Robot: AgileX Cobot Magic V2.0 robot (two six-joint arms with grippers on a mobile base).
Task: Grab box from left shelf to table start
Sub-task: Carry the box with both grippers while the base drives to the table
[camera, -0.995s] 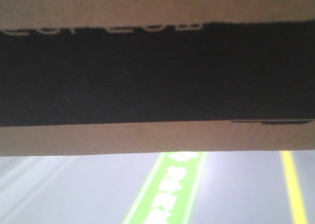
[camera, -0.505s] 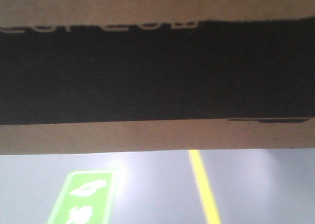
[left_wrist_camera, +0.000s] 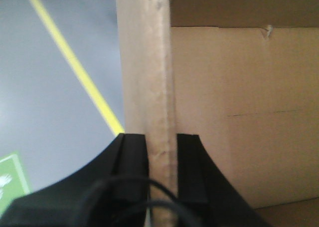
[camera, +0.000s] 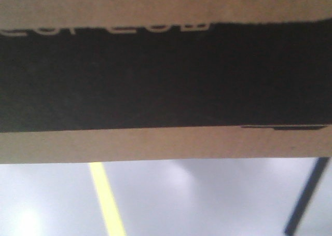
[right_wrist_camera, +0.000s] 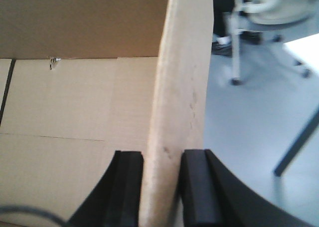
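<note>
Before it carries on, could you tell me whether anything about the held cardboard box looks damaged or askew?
Little stands out: the large brown cardboard box shows a small ragged nick at an inner fold. The left gripper and right gripper each clamp a side wall squarely.

Grey floor with yellow line

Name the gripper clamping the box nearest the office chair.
The right gripper; office chair shows beside its box wall, yellow line beside the left gripper.

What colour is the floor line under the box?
Yellow; the line runs over grey floor below the box. The front-facing view shows it best.
</note>
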